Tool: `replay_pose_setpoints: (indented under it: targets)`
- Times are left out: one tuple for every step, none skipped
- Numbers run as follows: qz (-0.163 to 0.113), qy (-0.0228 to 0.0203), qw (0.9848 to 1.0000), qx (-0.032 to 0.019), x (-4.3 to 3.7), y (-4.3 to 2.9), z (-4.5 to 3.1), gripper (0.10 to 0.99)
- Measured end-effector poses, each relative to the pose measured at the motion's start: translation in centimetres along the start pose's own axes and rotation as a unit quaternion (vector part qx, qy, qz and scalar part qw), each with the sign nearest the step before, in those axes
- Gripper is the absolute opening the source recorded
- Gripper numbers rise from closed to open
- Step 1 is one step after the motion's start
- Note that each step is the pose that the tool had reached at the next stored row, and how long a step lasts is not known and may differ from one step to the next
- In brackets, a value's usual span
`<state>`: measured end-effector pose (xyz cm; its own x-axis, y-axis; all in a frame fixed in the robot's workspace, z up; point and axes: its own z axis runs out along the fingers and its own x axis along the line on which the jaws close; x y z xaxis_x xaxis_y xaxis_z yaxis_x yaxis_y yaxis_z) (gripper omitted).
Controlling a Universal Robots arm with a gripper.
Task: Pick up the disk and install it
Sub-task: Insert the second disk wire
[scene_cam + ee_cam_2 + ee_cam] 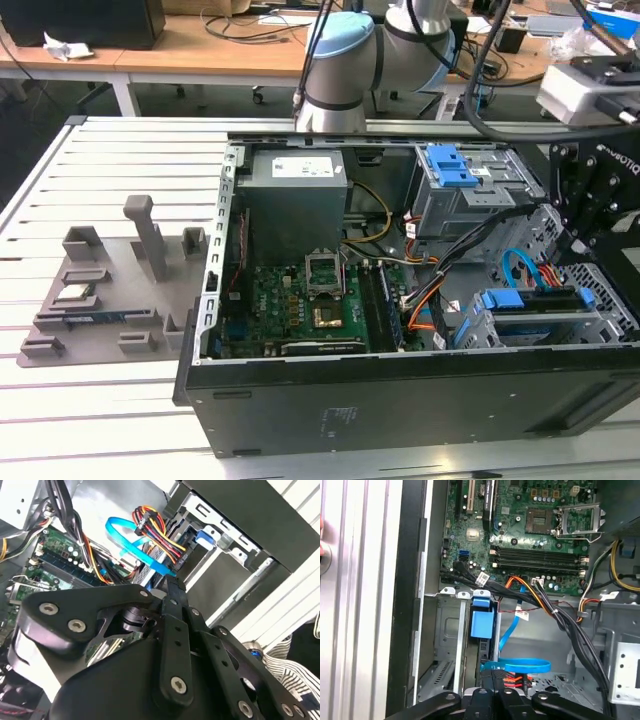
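Observation:
The disk (530,303) lies in the metal drive cage at the case's front corner, on the exterior view's right, its bright blue bracket showing along the top. In the first wrist view the bracket's blue tab on the disk (482,622) sits between the cage walls; the second wrist view does not show the disk clearly. My gripper (580,250) hangs just above the cage. Its fingers look shut together, tips (492,677) at the disk's cable end beside a blue data cable. Whether they touch the disk I cannot tell. In the second wrist view, the gripper (172,582) points toward that cable.
The open case holds a motherboard (300,300), a power supply (295,200), an upper cage with a blue latch (452,165) and bundled cables (555,610). A looped blue cable (520,666) lies under the gripper. A grey fixture (100,290) stands left of the case. A striped sleeve (290,670) is nearby.

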<state>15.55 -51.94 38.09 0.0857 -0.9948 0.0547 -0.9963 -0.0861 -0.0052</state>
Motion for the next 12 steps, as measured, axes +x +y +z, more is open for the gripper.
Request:
replay_pose_setpoints:
  targets:
    - [0.000, 0.0000, 1.0000, 0.0000, 0.00, 0.00, -0.23, 0.106]
    - [0.000, 0.0001, 1.0000, 0.0000, 0.01, -0.01, -0.50, 0.106]
    - [0.000, 0.0000, 1.0000, 0.0000, 0.02, -0.01, -0.70, 0.106]
    - [0.000, -0.0001, 1.0000, 0.0000, 0.02, -0.01, -0.78, 0.106]
    - [0.000, -0.0001, 1.0000, 0.0000, 0.02, -0.01, -0.79, 0.106]
    - [0.000, 0.0001, 1.0000, 0.0000, 0.02, -0.01, -0.81, 0.106]
    - [0.000, 0.0000, 1.0000, 0.0000, 0.02, -0.01, -0.80, 0.106]
    - [0.000, 0.0000, 1.0000, 0.0000, 0.02, -0.01, -0.80, 0.106]
    - [0.000, 0.0000, 1.0000, 0.0000, 0.02, -0.01, -0.80, 0.106]
    - [0.000, 0.0000, 1.0000, 0.0000, 0.02, -0.01, -0.80, 0.106]
    - [0.000, 0.0000, 1.0000, 0.0000, 0.02, -0.01, -0.81, 0.106]
    - [0.000, 0.0000, 1.0000, 0.0000, 0.02, -0.01, -0.81, 0.106]
